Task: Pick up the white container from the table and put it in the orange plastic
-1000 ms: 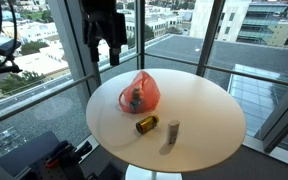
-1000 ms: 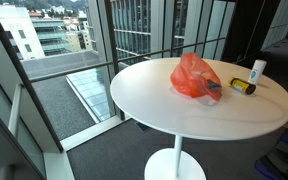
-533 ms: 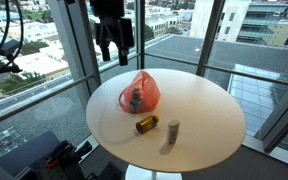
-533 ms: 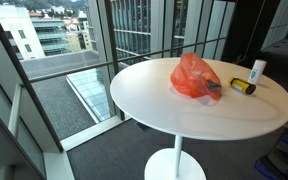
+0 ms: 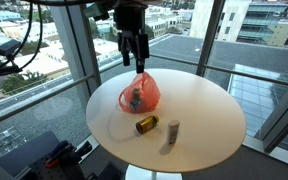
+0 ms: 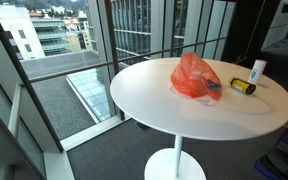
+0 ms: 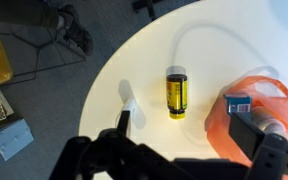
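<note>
Your end effector (image 5: 136, 60) hangs above the orange plastic bag (image 5: 139, 92) with its fingers apart, holding nothing. The white container (image 5: 173, 129) stands upright on the counter (image 5: 209, 105), just beside a yellow bottle (image 5: 146, 124) lying on its side.

Crinkled, translucent orange plastic bag (image 5: 144, 93); smooth matt white table (image 5: 199, 110); glossy yellow bottle (image 7: 176, 95)

white container (image 5: 173, 129) stands upright near orange plastic (image 5: 139, 92).
</note>
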Controlling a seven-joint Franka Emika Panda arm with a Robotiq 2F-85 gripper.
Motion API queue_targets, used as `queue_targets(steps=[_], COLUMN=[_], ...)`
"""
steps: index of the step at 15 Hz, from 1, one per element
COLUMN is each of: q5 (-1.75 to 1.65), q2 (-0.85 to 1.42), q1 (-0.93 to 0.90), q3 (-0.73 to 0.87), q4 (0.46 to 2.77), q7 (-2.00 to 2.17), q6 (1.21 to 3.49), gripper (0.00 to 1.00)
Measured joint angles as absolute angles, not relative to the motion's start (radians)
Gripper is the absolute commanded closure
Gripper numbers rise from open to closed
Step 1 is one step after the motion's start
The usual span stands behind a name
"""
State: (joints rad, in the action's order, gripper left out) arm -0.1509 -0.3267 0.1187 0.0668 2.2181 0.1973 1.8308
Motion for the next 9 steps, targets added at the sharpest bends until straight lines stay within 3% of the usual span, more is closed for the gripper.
queue_targets(steps=[9], q5=[-0.114], q2=[-0.149], q1=[0.194], q3=[0.166], q4=[2.172], q7=[0.231], q6=[1.983], gripper=[0.0])
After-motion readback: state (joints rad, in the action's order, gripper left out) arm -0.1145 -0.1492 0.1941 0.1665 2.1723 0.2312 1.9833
